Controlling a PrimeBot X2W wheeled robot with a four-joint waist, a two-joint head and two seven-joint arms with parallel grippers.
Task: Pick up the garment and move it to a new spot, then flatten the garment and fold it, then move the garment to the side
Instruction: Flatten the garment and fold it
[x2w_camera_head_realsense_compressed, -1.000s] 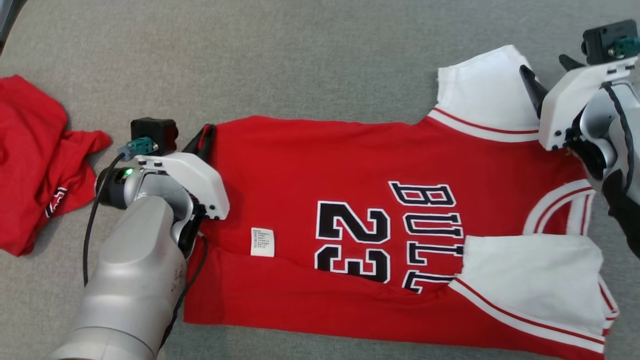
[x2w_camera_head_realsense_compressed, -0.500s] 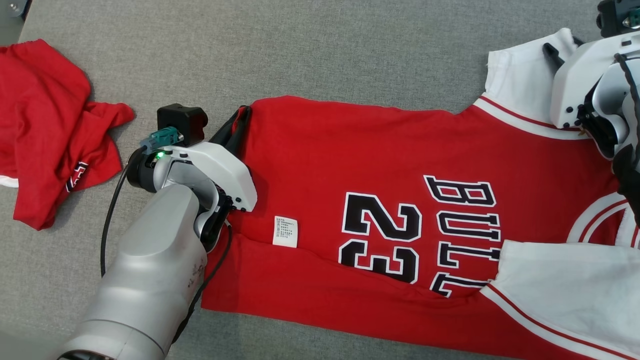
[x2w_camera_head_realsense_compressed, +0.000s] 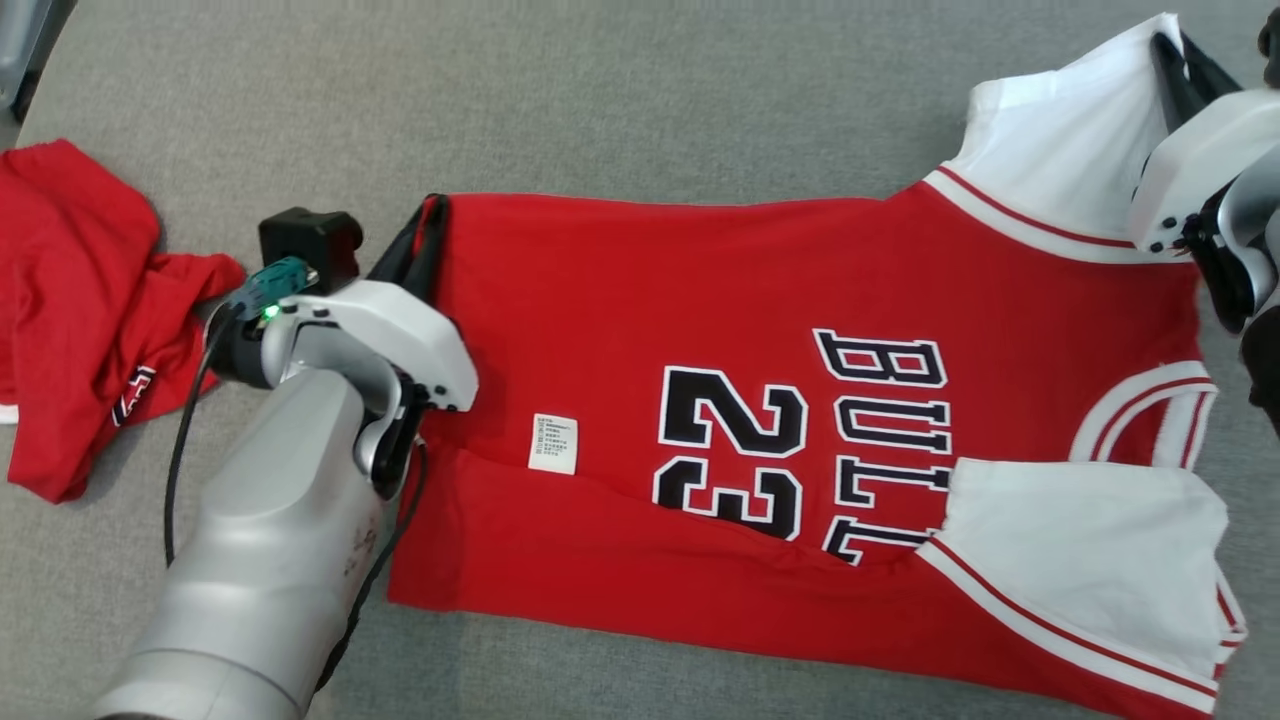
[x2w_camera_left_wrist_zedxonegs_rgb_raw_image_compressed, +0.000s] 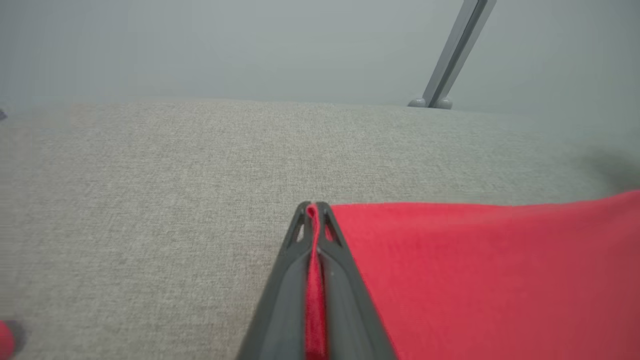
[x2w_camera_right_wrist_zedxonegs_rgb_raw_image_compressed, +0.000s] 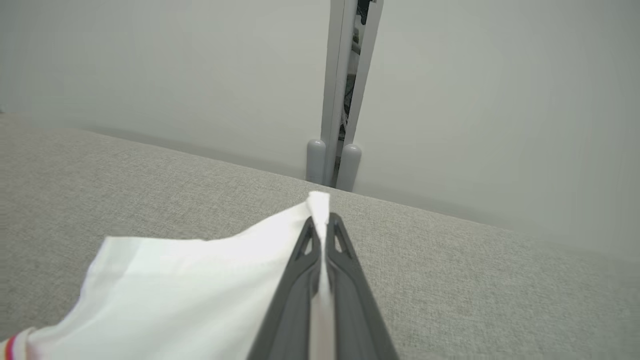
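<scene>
Your red jersey (x2w_camera_head_realsense_compressed: 720, 290) lies flat between your pincers, left gripper (x2w_camera_left_wrist_zedxonegs_rgb_raw_image_compressed: 312, 207) clenched on its hem corner, right gripper (x2w_camera_right_wrist_zedxonegs_rgb_raw_image_compressed: 320, 220) clenched on the white sleeve (x2w_camera_right_wrist_zedxonegs_rgb_raw_image_compressed: 200, 280) edge, open grey surface (x2w_camera_head_realsense_compressed: 600, 100) beyond both, crumpled red garment (x2w_camera_head_realsense_compressed: 80, 300) outside the left gripper.

The jersey (x2w_camera_head_realsense_compressed: 700, 290) is red, with white sleeves trimmed in red stripes and black "BULLS" and "23" outlined in white. It lies spread across the grey table (x2w_camera_head_realsense_compressed: 640, 100), print up, its hem toward the table's left end and its collar toward the right end. Its side nearest the table's front edge is folded over, and that sleeve lies flat across the end of the lettering. A white label sits between the "23" and the hem. The left gripper (x2w_camera_head_realsense_compressed: 432, 205) pinches the far hem corner, and the right gripper (x2w_camera_head_realsense_compressed: 1162, 42) pinches the far sleeve's raised tip.
</scene>
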